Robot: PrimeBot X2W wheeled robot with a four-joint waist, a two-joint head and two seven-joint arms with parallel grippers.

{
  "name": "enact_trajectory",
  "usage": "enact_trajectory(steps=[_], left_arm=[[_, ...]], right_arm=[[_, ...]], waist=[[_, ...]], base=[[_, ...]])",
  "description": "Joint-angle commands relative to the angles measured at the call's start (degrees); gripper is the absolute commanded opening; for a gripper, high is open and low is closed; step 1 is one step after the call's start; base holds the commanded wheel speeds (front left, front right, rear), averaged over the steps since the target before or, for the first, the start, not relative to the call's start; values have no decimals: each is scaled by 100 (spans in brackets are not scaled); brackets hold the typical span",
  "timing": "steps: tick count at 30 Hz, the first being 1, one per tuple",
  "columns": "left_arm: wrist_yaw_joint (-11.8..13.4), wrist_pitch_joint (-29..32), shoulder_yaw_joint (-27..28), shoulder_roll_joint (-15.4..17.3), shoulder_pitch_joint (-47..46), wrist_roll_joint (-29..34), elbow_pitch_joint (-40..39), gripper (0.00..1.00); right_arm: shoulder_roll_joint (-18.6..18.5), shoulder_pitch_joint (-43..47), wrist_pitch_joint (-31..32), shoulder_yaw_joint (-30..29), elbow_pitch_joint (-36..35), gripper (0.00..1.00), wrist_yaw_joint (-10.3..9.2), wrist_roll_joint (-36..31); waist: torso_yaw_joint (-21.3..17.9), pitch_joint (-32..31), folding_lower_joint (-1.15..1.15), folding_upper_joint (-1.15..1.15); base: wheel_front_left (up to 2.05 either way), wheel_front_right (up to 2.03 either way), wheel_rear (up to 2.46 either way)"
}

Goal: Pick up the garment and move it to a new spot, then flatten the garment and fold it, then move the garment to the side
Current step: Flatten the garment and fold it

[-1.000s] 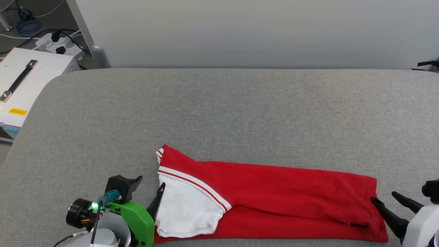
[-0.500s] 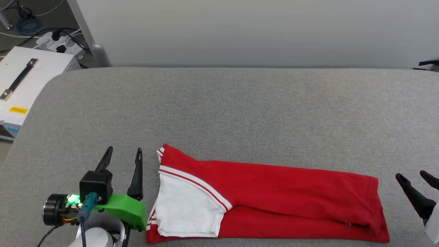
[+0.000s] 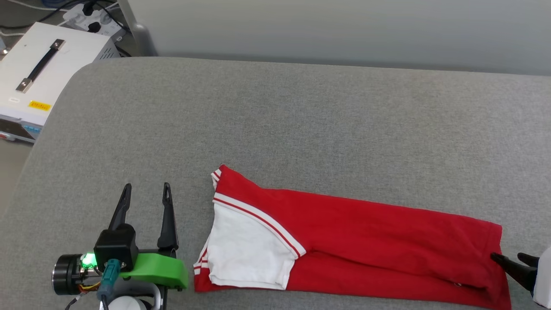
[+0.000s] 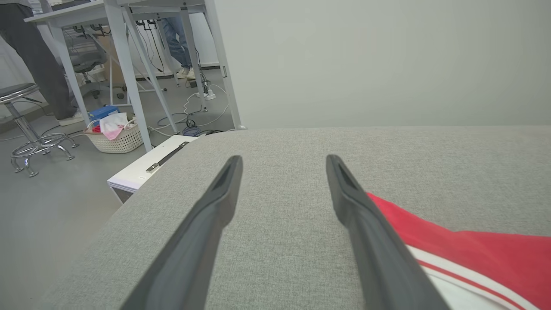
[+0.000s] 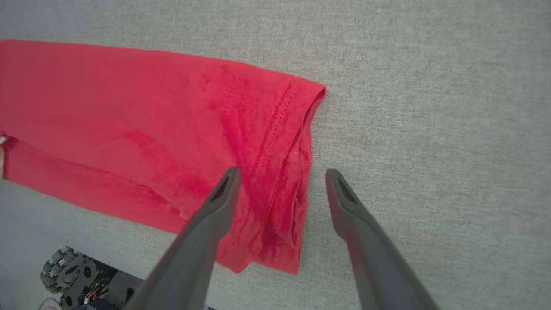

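Two pairs of long, dark, tapering fingers stand spread wide. The left fingers hang over the bare grey woven worktop, just beside the white-sleeved end of the garment. The right fingers straddle its stitched hem at the other end, one over red cloth and one over the worktop. Whether they touch is unclear. The soft red jersey, trimmed in stripes, lies folded into a long flat band near the worktop's front edge.
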Motion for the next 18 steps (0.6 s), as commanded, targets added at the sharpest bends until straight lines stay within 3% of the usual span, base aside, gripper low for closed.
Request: enact_trajectory(steps=[1,10,18], left_arm=[[-82,-33,85,-105,105,118,24,100],[-599,-33,542,-671,118,673,186,100],[-963,-33,858,-1069,128,1028,304,100]], right_arm=[[6,-133,14,31,100,100,-1,31],[158,-387,-90,393,756,100,-1,199],[322,-418,-200,941,667,100,-1,429]], waist=[[122,132,0,0],[331,396,0,0],[323,428,0,0]], base=[[0,0,0],[0,0,0],[0,0,0]])
